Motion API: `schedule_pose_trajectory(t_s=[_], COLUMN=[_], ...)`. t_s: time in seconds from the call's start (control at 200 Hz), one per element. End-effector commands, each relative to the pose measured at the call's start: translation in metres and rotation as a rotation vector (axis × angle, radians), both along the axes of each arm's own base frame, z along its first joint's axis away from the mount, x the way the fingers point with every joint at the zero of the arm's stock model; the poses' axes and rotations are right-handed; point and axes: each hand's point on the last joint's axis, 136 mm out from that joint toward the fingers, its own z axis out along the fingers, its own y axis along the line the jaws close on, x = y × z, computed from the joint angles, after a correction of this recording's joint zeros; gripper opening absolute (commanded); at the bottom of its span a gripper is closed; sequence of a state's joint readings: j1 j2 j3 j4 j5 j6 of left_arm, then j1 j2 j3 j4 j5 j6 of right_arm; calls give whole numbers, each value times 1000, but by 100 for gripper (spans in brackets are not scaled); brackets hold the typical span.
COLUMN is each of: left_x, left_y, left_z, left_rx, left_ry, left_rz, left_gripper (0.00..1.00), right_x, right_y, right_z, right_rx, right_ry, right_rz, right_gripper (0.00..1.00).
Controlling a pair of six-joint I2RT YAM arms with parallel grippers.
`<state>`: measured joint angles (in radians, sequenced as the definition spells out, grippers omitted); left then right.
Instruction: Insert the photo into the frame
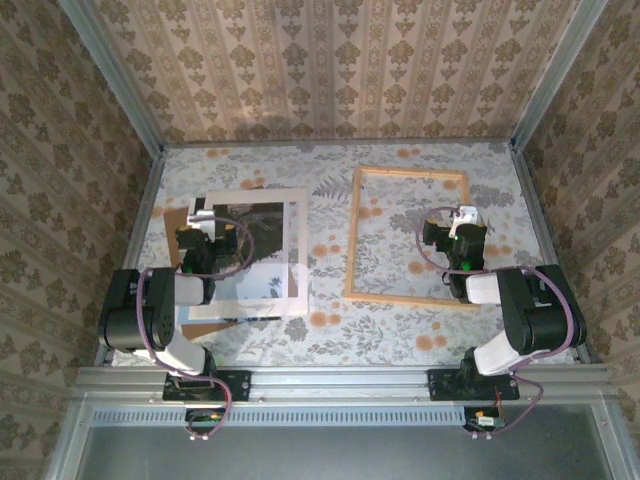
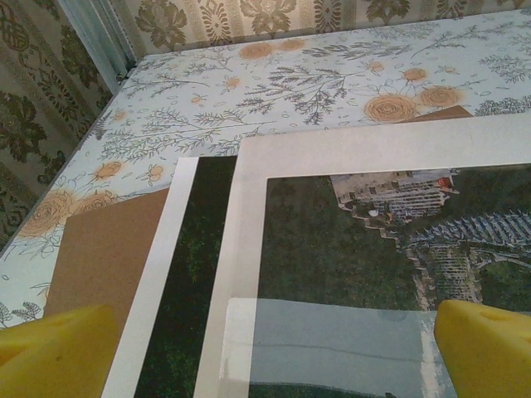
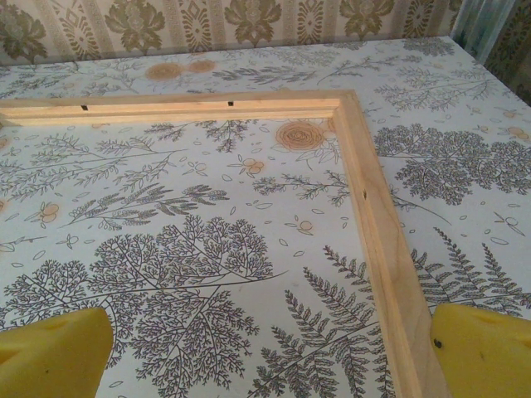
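- Left claw (image 2: 265,355): jaws spread wide, gripping nothing. It hovers over the photo (image 1: 260,228), which lies left of centre in the top view.
- Right claw (image 3: 265,356): jaws equally wide and empty, poised above the right-hand side of the frame (image 1: 352,235), which lies right of centre, well apart from the photo.
- Step in hand, as judged: pick up the photo. Nothing is grasped yet.
- Approach an exposed edge or corner at a low, shallow angle so that one finger can slide beneath the sheet.
- Take the top sheet only. A brown board (image 2: 99,257) and what appears to be a second white-edged layer lie under it, offset to the left.
- Keep the sheet level in transfer; a thin print is likely to sag, or crease if pinched hard.
- Align the print's corners with the frame's inner corners before lowering.
- Photo: flat, thin, glossy; dark green with pale stonework and a matt white border.
- Frame: narrow light wood with visible grain, a mitred corner and small slots on the inner face. The floral bench (image 1: 330,330) shows through its opening.
- Fingers (image 2: 485,348): yellow, blocky, soft-looking.
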<state>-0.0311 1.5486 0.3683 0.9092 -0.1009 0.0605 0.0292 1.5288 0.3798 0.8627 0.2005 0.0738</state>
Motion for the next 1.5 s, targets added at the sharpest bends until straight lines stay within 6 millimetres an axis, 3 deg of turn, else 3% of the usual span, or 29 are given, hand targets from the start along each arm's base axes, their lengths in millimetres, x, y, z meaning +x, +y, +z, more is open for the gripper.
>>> schedule_pose_trajectory(t_s=[0.0, 0.04, 0.065, 0.15, 0.245, 0.335, 0.425, 0.555, 0.665, 0.8, 0.825, 1.03, 1.12, 1.185, 1.315, 1.495], left_x=[-2, -6, -8, -17, -27, -29, -30, -46, -66, -87, -90, -95, -84, -71, -44, -20], left_y=[13, 19, 22, 36, 46, 28, -7, -63, -78, -62, -58, -11, 6, 2, -9, -6], left_z=[24, 33, 37, 56, 70, 79, 85, 79, 58, 40, 38, 28, 15, 7, -4, -23], left_rx=[-32, -36, -36, -56, -225, -400, -564, -545, -475, -419, -418, -526, -570, -570, -532, -513], left_ry=[-68, -80, -75, -76, -72, -42, 35, 206, 380, 534, 554, 551, 521, 541, 591, 675], left_rz=[70, 101, 123, 213, 290, 224, 124, 16, 8, 67, 86, 265, 334, 316, 251, 200], left_gripper=[100, 100, 100, 100, 100, 98, 92, 95, 100, 100, 100, 100, 97, 94, 95, 98], right_x=[2, -1, -3, -13, -24, -30, -28, -31, -42, -59, -61, -80, -77, -70, -55, -32], right_y=[-4, -7, -11, -21, -27, -20, 21, 109, 181, 263, 278, 385, 402, 406, 403, 392], right_z=[26, 34, 52, 84, 117, 135, 138, 125, 110, 99, 88, 56, 34, 20, -1, -20], right_rx=[-20, -24, -21, 29, 85, 168, 257, 251, 247, 271, 272, 368, 407, 448, 433, 439], right_ry=[-43, -29, -54, -86, -107, -84, -18, 142, 293, 400, 434, 570, 624, 645, 680, 715], right_rz=[-34, -59, -80, -144, -200, -191, -54, 183, 364, 550, 575, 723, 680, 645, 583, 500], right_gripper=[100, 100, 100, 100, 100, 100, 99, 99, 100, 99, 99, 96, 91, 90, 89, 88])
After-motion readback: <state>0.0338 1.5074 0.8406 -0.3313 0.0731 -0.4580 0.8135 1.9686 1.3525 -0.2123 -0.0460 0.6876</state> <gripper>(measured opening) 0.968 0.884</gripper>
